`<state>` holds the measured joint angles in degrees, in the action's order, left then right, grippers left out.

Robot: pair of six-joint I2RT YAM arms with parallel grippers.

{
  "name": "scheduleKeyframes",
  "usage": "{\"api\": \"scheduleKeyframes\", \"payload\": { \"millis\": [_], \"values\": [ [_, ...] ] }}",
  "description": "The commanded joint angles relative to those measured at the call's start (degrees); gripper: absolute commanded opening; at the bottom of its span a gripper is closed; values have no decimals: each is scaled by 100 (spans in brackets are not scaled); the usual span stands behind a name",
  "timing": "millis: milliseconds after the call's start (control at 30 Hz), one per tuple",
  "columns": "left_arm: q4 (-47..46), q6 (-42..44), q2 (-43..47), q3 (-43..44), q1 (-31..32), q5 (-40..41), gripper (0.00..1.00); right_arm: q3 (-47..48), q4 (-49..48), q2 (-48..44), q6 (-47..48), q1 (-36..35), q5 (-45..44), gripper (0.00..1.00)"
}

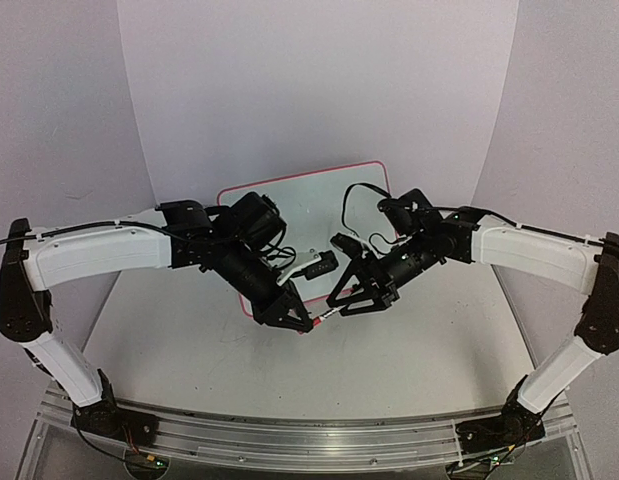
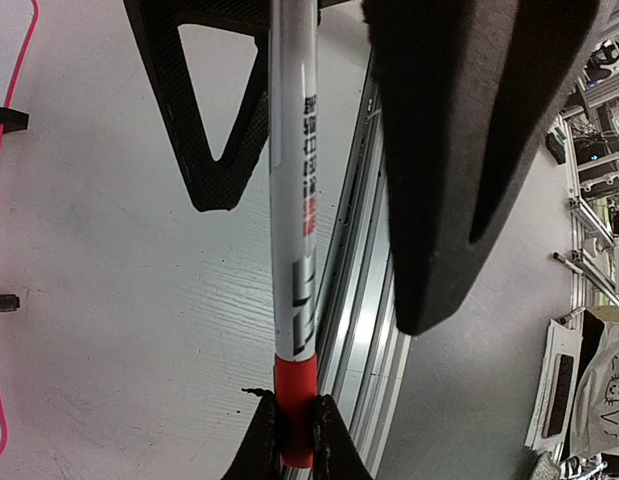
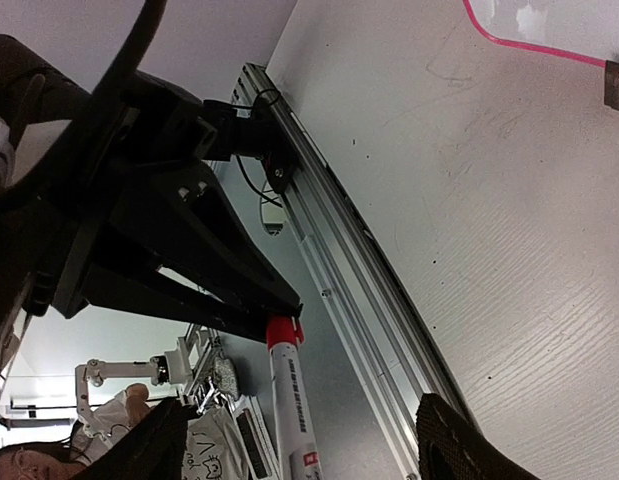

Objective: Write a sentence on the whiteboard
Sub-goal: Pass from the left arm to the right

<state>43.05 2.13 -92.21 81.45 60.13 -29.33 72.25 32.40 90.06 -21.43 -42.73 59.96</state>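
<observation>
The whiteboard [image 1: 309, 195] lies flat on the pale bench [image 1: 189, 350] at far centre, slightly askew, its right far corner farthest back; it is a glossy white rectangle with rounded corners and a thin pink-red rim [image 3: 549, 50]; two small black clip feet [image 2: 9, 118] sit on that rim in the left wrist view; from above, both arms cover its near edge. Just near of it, the left end effector [image 1: 294, 320] is clamped narrow on a white marker [image 2: 292, 200] printed with dark and red characters, its red cap [image 2: 294, 405] between the jaws; the right end effector [image 1: 351, 303] stands wide, one dark fingertip [image 3: 279, 305] right by the white body; whether it touches I cannot tell.
</observation>
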Motion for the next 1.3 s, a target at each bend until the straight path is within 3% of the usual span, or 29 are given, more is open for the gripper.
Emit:
{"api": "scheduleKeyframes", "payload": {
  "millis": [0, 600, 1033, 1267],
  "values": [
    [-66, 128, -125, 320, 56, -238, 0, 88, -178, 94, 69, -71, 184, 71],
    [-103, 192, -307, 407, 69, -254, 0, 77, -199, 145, 78, -295, 285, 55],
    [-136, 206, -268, 398, 69, -238, 0, -52, -182, 125, 146, -371, 379, 35],
    [7, 272, -238, 451, 65, -157, 0, -141, -163, 82, 183, -376, 369, 34]
  ]
}}
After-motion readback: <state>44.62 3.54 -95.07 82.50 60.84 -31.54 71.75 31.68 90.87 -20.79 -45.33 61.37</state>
